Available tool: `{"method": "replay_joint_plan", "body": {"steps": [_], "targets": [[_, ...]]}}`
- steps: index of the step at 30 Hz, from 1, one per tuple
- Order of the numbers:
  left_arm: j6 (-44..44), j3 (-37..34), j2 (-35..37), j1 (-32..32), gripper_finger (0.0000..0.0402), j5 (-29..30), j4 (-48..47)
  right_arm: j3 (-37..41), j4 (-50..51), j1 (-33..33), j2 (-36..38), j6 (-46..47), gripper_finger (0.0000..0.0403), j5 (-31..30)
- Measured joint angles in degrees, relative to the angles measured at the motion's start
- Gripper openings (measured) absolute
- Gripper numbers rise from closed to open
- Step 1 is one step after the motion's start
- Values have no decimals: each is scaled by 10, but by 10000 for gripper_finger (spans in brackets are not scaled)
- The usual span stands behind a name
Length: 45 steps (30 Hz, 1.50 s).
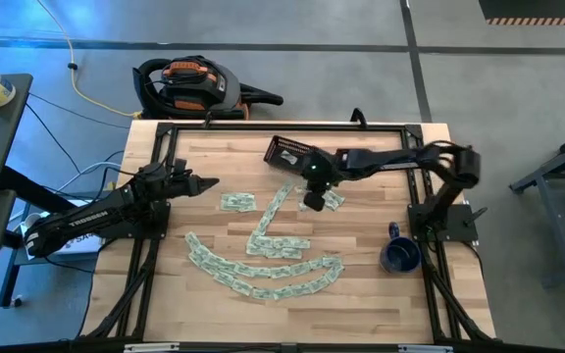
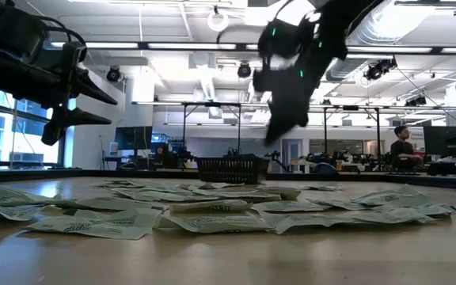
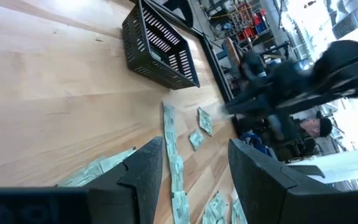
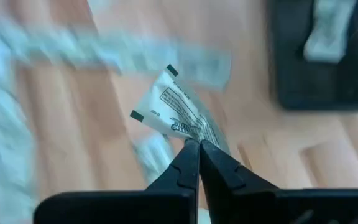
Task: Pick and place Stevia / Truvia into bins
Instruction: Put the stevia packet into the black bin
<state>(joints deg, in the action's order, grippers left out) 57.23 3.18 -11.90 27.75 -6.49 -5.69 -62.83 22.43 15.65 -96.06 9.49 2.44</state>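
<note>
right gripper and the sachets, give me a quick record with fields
right gripper: shut on one sachet, lifted off the table, near the basket
left gripper: open, empty, waiting over the table's left side
basket: far centre, at least one packet inside
loose sachets: many, spread mid-table
mug: right side

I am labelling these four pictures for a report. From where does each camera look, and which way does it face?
High: above, straight down; both arms, basket.
Low: table height, level across sachets into the room; arms from above.
Left wrist: past open left gripper toward basket.
Right wrist: down past shut right gripper, pinching a sachet.
Shared: high and left wrist views show the basket.
</note>
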Motion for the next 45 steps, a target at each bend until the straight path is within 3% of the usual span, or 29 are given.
{"method": "replay_joint_plan", "body": {"steps": [4,10,16,20,26,34,38,45], "targets": [[0,0,0,0,216,8,-1,-1,-66,35,29,59,3,-41],[0,0,0,0,216,16,-1,-1,-160,100,-37,95,7,-10],[16,0,0,0,216,15,-1,-1,-211,127,-94,125,60,19],[19,0,0,0,216,15,-1,-1,-184,130,-98,141,107,-21],[31,0,0,0,216,15,-1,-1,-155,117,-37,57,157,-14],[29,0,0,0,216,15,-1,1,169,86,16,-92,176,24],[13,0,0,0,216,16,-2,1,147,30,13,-169,171,67],[13,0,0,0,216,17,-2,0,32,-30,-40,-186,163,36]]}}
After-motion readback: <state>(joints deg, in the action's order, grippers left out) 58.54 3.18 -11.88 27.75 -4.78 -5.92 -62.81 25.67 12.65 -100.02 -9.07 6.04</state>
